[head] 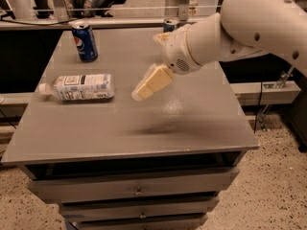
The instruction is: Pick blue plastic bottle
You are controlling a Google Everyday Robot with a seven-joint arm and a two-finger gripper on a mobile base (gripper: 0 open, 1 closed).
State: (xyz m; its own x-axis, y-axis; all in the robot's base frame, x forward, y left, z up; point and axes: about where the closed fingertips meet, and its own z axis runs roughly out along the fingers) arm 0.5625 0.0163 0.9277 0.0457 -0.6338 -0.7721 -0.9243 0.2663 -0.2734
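The blue plastic bottle (81,86) lies on its side on the left part of the grey table (192,123), with its white cap pointing left. It is clear, with a white-and-blue label. My gripper (140,94) hangs above the middle of the table, to the right of the bottle and apart from it, pointing down and left. It holds nothing that I can see. The white arm (225,32) comes in from the upper right.
A blue Pepsi can (85,42) stands upright at the back left, behind the bottle. A slim can (169,25) stands at the back edge, partly hidden by the arm. Drawers (139,190) sit under the tabletop. A rail and people are behind the table.
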